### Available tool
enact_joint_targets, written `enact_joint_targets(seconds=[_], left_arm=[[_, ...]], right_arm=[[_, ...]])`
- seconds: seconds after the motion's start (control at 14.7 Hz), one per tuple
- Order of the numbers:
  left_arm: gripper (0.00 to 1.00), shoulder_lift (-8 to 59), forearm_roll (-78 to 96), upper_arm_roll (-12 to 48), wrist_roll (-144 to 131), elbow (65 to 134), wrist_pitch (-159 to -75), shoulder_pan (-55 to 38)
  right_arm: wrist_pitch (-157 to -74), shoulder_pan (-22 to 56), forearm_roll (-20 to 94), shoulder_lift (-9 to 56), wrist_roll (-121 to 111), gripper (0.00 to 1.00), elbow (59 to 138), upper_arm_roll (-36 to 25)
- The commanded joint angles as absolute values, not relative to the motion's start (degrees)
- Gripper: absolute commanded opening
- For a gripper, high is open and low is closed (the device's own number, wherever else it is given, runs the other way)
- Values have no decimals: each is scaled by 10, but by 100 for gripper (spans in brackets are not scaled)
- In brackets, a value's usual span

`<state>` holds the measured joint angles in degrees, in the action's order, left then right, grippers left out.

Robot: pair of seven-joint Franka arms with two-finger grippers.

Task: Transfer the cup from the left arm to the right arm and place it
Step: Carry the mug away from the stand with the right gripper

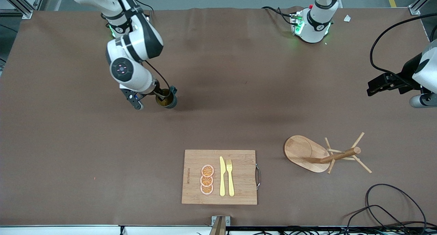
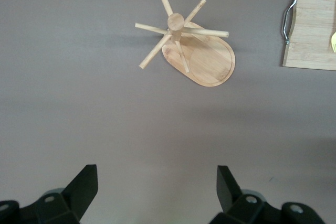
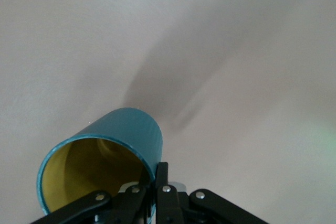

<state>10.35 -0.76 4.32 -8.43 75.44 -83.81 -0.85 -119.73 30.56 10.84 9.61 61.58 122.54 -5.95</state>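
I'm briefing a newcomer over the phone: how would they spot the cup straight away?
Start at the brown table and go toward the right arm's end. There the right claw is shut on the rim of the cup. It is the only dark teal thing in sight, with a yellowish-brown inside; the board and the peg rack are pale wood.

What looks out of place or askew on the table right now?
Nothing is spilled or damaged. The cup sits tilted in the right tool, pinched by its rim over bare table. The left tool waits open, above bare table.
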Motion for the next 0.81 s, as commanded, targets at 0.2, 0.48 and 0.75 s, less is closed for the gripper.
enact_joint_targets(seconds=[0.2,0.48,0.75], left_arm=[[100,98,18,40,-80,760,-847,10],[100,97,-4,44,-81,761,-874,4],[100,92,-4,45,-84,761,-874,4]], right_arm=[[-1177,209,70,75,257,0,1239,-54],[-1186,137,14,76,12,0,1238,-53],[-1219,70,-15,79,-273,0,1238,-53]])
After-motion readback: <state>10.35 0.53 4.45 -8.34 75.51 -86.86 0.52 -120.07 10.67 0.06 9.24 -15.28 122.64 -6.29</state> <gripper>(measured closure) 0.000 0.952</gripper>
